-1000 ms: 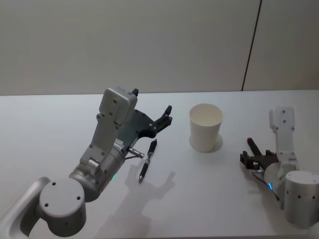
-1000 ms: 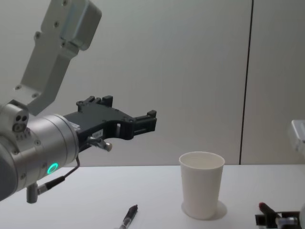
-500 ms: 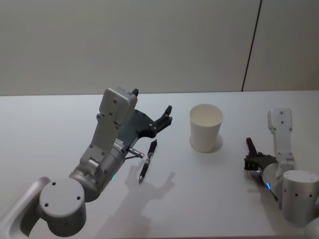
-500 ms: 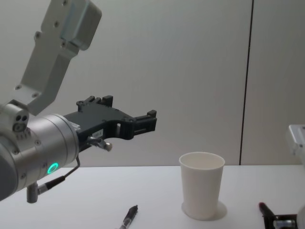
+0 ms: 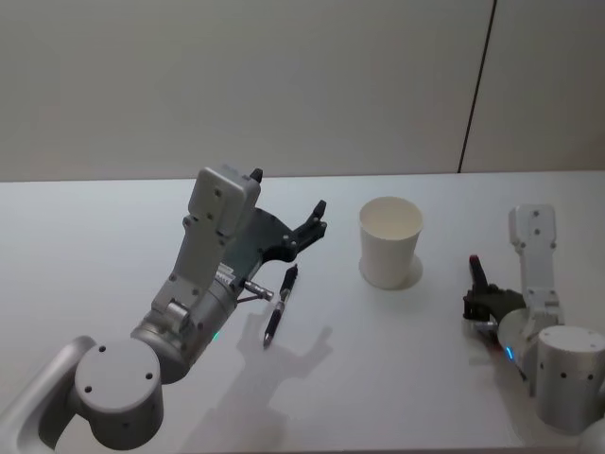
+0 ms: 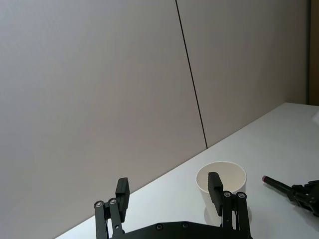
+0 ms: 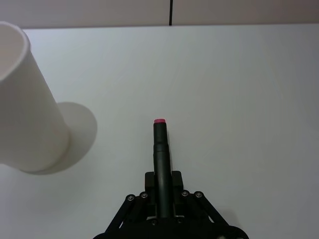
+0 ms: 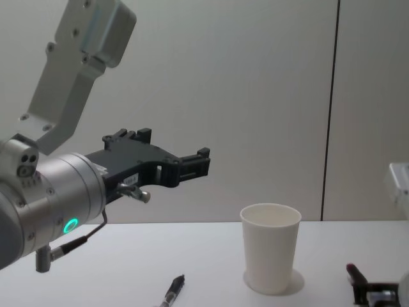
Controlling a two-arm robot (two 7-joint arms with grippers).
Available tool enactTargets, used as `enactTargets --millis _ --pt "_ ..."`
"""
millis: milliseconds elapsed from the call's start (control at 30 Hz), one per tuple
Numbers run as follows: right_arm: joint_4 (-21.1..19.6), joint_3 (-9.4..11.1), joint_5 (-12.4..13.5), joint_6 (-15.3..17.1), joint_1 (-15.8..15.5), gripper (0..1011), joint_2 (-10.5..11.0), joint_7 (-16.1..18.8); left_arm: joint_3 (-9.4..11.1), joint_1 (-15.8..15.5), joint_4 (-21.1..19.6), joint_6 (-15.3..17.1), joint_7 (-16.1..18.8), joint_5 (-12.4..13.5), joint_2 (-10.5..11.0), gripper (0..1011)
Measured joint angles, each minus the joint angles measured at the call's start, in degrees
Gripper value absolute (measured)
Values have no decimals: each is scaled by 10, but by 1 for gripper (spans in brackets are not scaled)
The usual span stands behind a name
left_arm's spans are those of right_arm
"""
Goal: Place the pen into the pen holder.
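My right tool (image 5: 484,303), closed on the red-tipped pen (image 5: 477,272), has tipped that pen slightly more upright than a second ago. It still sits low over the counter (image 5: 95,246), to the right of the white pen holder (image 5: 388,241), so I judge the carry has barely begun. My left tool (image 5: 319,218) hangs open and unmoved above a black pen (image 5: 281,303) lying on the counter, left of the pen holder.

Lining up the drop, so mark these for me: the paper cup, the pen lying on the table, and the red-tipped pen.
white paper cup (image 5: 388,260), head view, outer side wall.
black pen (image 5: 280,305), head view, middle of barrel.
red-tipped pen (image 7: 161,152), right wrist view, middle of barrel.
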Motion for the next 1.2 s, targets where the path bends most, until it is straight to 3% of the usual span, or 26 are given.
enactTargets --millis 533,1200 --pt "-54 0 -10 -87 -29 183 9 32 0 0 0 0 0 0 0 1004" --pt "-114 1 -12 -248 -61 183 21 101 0 0 0 0 0 0 0 1004"
